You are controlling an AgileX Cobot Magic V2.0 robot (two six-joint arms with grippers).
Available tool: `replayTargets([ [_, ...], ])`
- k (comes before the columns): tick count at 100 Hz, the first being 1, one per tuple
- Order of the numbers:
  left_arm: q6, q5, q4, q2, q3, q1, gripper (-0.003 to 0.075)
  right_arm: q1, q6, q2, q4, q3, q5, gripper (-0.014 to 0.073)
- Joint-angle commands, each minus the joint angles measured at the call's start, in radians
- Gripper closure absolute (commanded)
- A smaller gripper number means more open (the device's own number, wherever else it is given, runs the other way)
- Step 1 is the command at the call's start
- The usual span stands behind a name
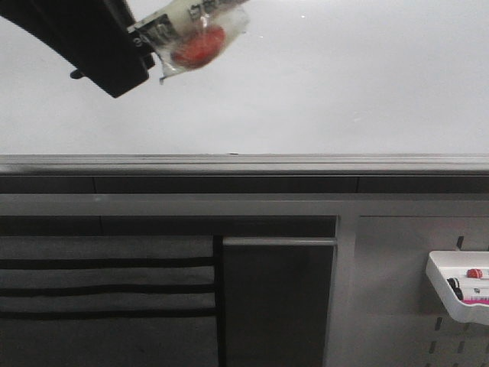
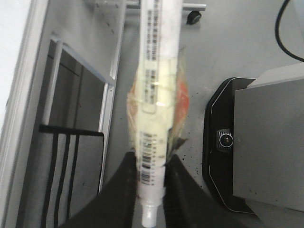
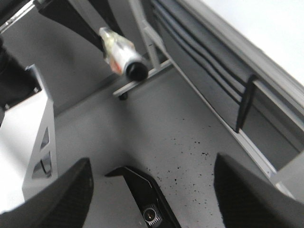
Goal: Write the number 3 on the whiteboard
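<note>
The whiteboard (image 1: 321, 84) fills the upper half of the front view, with its grey rail (image 1: 244, 162) along the lower edge. I see no digit 3 on the visible board. My left gripper (image 1: 145, 47) is at the top left in front of the board, shut on a white marker (image 1: 200, 27) wrapped in clear tape with a red patch. The left wrist view shows the marker (image 2: 156, 80) clamped between the fingers of the left gripper (image 2: 151, 175). Its black end shows in the right wrist view (image 3: 137, 71). My right gripper (image 3: 149, 190) is open and empty, over the floor.
A small white tray (image 1: 462, 294) with markers hangs on the grey panel at the lower right, below the board. A dark striped panel (image 1: 107, 290) sits under the rail at left. The robot's black base with a camera (image 2: 228, 142) stands on the speckled floor.
</note>
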Motion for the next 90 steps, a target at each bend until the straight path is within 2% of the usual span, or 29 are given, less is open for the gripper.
replayTargets([
  [1,0.01,-0.051,-0.037,-0.031,-0.034,-0.041,0.0738,0.054,-0.111,0.029,0.079,-0.033,-0.012,0.0116],
  [17,0.01,-0.062,-0.037,-0.031,-0.034,-0.061,0.0738,0.204,-0.128,0.068,0.056,-0.033,-0.176,0.0116],
  [42,0.01,-0.07,-0.037,-0.031,-0.034,-0.061,0.0738,0.39,-0.142,0.127,0.051,-0.035,-0.349,0.0118],
  [52,0.01,-0.07,-0.037,-0.031,-0.034,-0.061,0.0738,0.415,-0.142,0.149,0.051,-0.035,-0.393,0.0129],
  [71,0.01,-0.07,-0.037,-0.031,-0.034,-0.061,0.0738,0.417,-0.142,0.149,0.051,-0.038,-0.404,0.027],
  [90,0.01,-0.07,-0.037,-0.031,-0.034,-0.061,0.0738,0.417,-0.142,0.149,0.051,-0.047,-0.393,0.0327],
])
